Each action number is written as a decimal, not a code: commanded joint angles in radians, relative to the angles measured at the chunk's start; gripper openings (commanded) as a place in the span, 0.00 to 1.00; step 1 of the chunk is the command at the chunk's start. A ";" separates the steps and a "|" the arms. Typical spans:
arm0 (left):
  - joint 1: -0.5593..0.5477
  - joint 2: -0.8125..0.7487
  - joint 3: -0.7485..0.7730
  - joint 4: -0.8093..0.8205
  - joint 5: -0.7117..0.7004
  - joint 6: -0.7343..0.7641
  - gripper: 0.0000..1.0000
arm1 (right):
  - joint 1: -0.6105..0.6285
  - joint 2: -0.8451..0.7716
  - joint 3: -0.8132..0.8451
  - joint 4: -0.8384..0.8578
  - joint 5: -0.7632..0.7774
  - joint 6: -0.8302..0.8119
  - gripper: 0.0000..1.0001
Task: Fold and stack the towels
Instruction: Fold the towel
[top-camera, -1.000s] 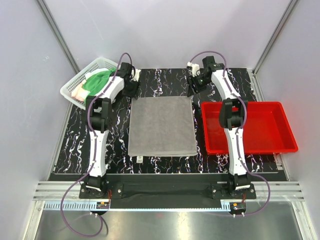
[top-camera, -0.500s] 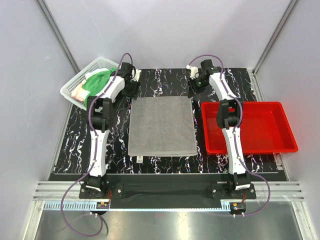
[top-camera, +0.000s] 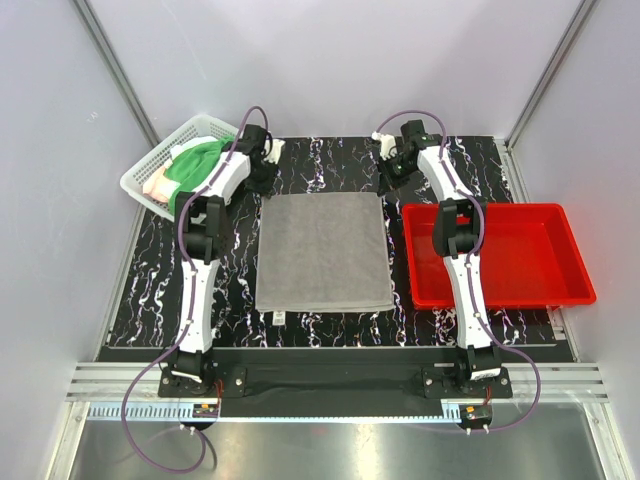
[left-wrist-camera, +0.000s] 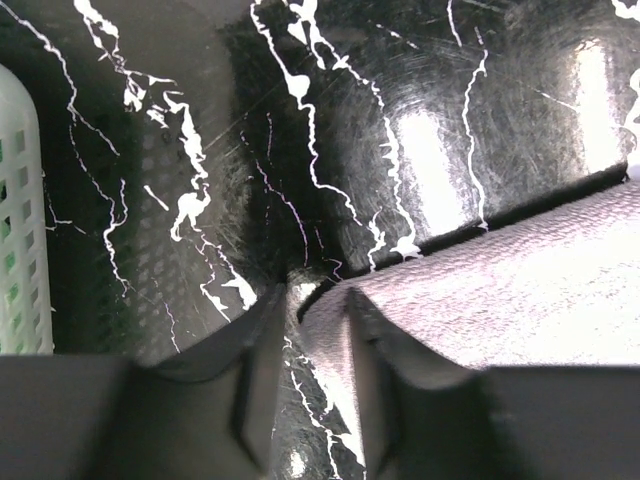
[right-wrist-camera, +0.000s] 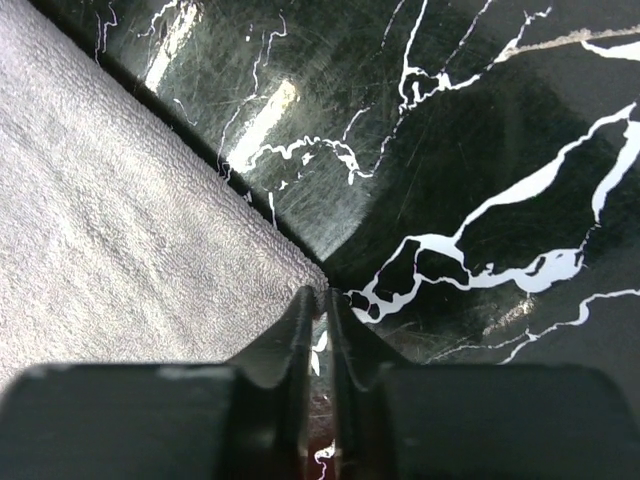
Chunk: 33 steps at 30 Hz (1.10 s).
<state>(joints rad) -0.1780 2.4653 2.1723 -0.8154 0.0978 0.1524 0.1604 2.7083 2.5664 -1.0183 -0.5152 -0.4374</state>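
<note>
A grey towel (top-camera: 325, 250) lies flat in the middle of the black marbled table. My left gripper (top-camera: 267, 186) is at its far left corner. In the left wrist view the left gripper (left-wrist-camera: 312, 300) stands partly open around that corner of the towel (left-wrist-camera: 520, 280), with a strip of table showing beside the cloth. My right gripper (top-camera: 386, 184) is at the far right corner. Seen from the right wrist, the right gripper (right-wrist-camera: 322, 296) is shut, its tips pinching the towel (right-wrist-camera: 130, 230) at the corner. A dark green towel (top-camera: 195, 160) and a pink one (top-camera: 157, 184) lie in the basket.
A white mesh basket (top-camera: 135, 182) sits at the far left corner of the table, and its wall (left-wrist-camera: 20, 200) shows in the left wrist view. A red plastic tray (top-camera: 500, 300) stands on the right, close to the right arm. Grey walls enclose the table.
Both grippers have narrowed their jaws at the towel's far corners; the right one has come shut on its corner. The right wrist shifted slightly to the left. The towel has not moved.
</note>
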 joint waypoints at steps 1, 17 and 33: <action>0.006 0.021 0.037 -0.016 -0.030 0.035 0.25 | -0.002 0.019 0.005 -0.006 0.029 -0.024 0.13; 0.006 -0.133 -0.017 0.039 -0.004 0.032 0.00 | -0.002 -0.172 -0.179 0.283 -0.002 0.032 0.00; 0.005 -0.307 -0.161 0.070 -0.032 0.064 0.00 | -0.002 -0.462 -0.511 0.542 0.029 -0.063 0.00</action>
<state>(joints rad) -0.1818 2.2498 2.0628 -0.7807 0.0986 0.1871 0.1616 2.3688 2.1193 -0.6025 -0.5159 -0.4461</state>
